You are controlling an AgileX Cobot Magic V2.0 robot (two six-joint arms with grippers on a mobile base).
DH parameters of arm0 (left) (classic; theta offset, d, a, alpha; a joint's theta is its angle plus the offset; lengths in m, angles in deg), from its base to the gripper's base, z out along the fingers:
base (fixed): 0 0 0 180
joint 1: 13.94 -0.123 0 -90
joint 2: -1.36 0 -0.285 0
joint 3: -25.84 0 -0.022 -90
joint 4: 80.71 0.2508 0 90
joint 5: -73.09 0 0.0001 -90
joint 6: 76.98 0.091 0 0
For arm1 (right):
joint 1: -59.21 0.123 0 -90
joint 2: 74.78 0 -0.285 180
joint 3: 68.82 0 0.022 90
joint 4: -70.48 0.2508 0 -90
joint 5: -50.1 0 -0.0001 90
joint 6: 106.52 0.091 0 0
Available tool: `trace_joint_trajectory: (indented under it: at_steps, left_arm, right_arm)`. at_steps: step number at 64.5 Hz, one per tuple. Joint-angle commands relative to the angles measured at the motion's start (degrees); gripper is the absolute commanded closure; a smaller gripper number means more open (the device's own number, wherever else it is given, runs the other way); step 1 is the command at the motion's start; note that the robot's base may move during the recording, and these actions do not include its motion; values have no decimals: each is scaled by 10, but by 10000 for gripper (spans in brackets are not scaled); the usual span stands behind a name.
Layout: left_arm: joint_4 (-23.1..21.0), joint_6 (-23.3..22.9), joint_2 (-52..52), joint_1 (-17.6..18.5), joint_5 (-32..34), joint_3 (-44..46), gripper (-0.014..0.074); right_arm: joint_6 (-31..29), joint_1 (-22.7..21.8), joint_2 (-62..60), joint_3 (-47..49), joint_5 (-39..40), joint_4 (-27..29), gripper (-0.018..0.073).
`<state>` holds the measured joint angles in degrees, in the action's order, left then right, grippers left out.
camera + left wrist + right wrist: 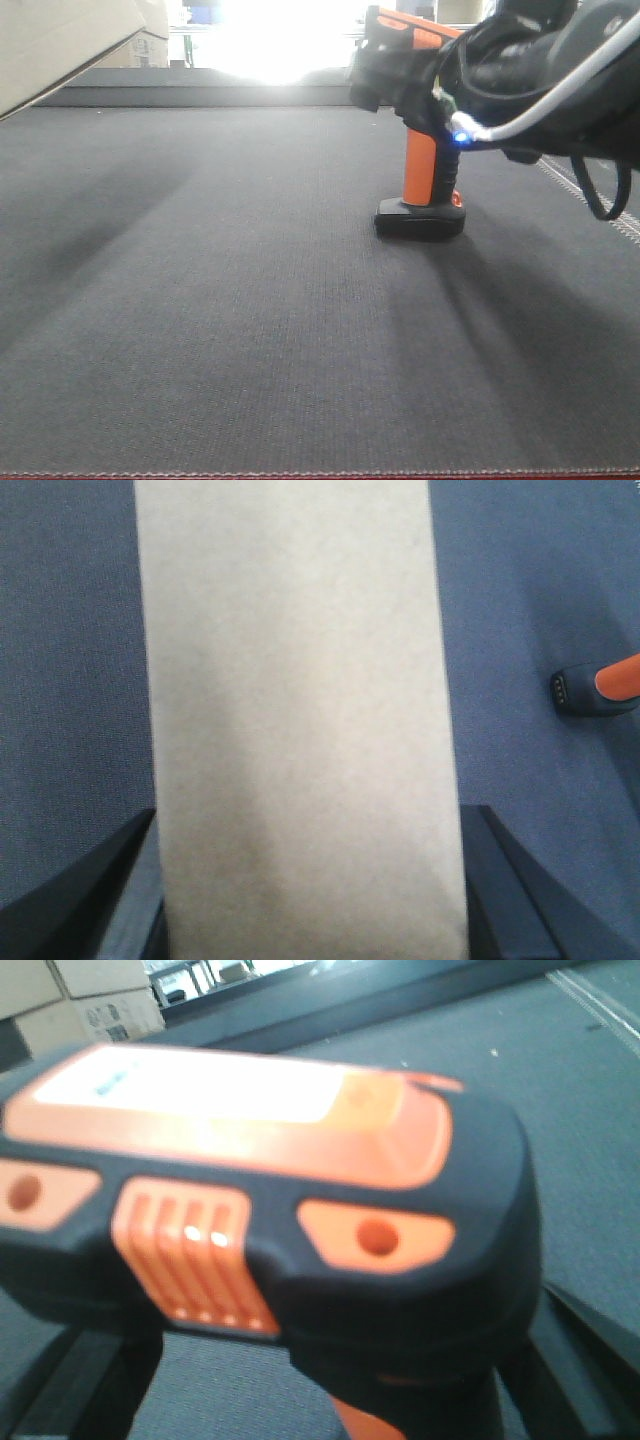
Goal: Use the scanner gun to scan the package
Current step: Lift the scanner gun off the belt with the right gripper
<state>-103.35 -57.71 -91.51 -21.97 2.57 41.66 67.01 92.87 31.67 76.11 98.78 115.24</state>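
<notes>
The scanner gun stands upright on its flat black foot on the dark mat, right of centre. Its black and orange head fills the right wrist view. My right gripper reaches in from the right around the scanner's neck, and its fingers stand apart on either side of the orange handle, with mat showing in the gap. The beige package sits between the black fingers of my left gripper, which press on its two sides. In the front view the package hangs above the mat at top left.
Brown cartons are stacked beyond the mat's far edge. A white stitched line runs along the mat's right side. The scanner's foot lies to the right of the package in the left wrist view.
</notes>
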Motion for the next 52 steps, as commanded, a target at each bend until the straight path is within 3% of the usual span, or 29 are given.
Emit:
trace_joint_trajectory:
  at_steps: [1,52]
  left_arm:
    - [-7,-4,8,2,5,3,708]
    - [0,-4,8,2,5,3,708]
  right_arm:
    - [0,1,1,4,12,12,-12]
    - [0,1,32,35,19,33,-12]
